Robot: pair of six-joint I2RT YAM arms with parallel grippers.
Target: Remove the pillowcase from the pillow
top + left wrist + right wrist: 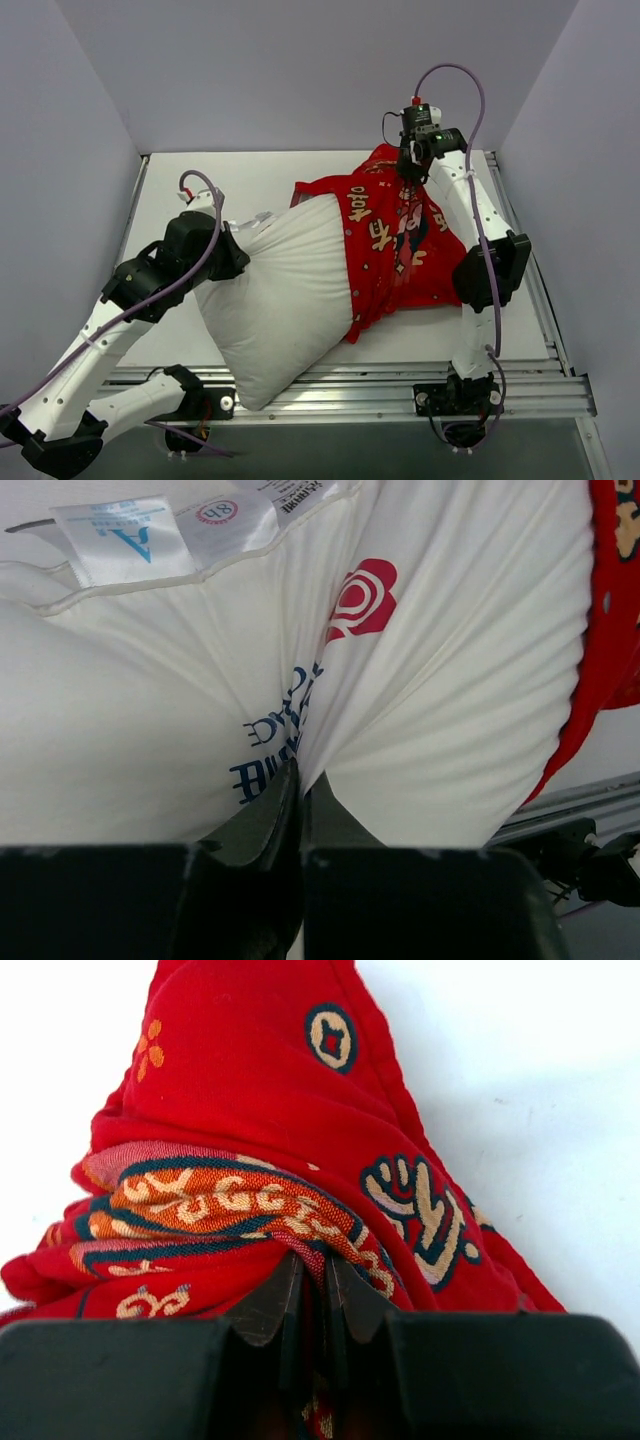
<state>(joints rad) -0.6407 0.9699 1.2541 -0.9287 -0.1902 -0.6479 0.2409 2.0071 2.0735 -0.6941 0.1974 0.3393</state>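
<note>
Left tool [298,792] pinches the pillow [450,680], right tool [312,1278] pinches the pillowcase [250,1090].

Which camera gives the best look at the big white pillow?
The top external view: the pillow shows nearly whole, one end inside the pillowcase. The left wrist view shows only a close patch pinched by the left gripper; the right wrist view shows none.

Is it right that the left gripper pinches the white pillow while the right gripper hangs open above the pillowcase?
No: the right gripper is shut on the pillowcase, per the right wrist view. The left gripper does pinch the pillow.
</note>
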